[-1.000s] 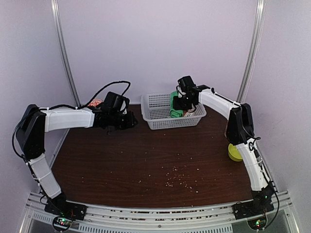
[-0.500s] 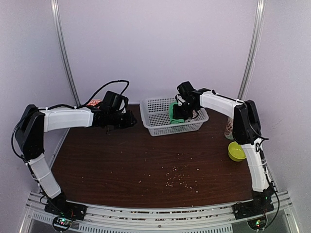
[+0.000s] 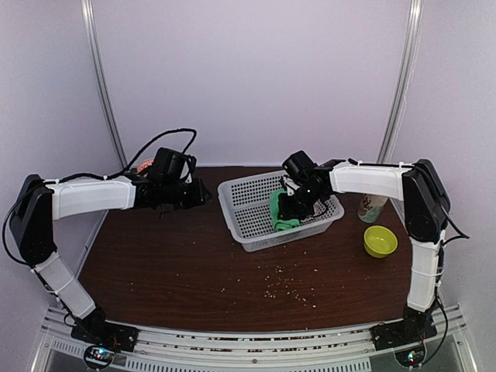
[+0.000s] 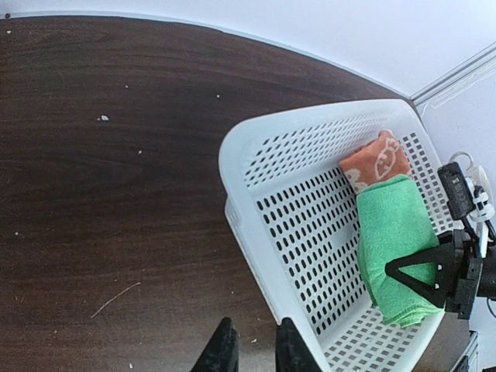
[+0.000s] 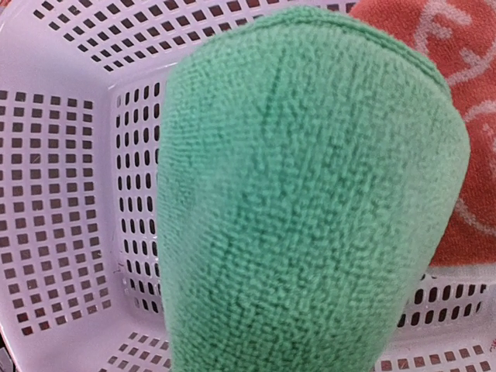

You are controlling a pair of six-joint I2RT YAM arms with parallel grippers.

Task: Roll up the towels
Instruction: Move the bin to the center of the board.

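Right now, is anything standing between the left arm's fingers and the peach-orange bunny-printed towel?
Yes. The near wall of the white perforated plastic basket lies between the left fingers and the peach-orange bunny-printed towel, which rests inside. The plain green plush towel, gripped by the right fingers, overlaps one end.

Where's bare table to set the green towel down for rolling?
Best: the wide table stretch in front of the basket, bordered by the left arm and the crumbs. The basket's left half is also bare. Crowded: the right side, with green towel, right end effector, cup and bowl.
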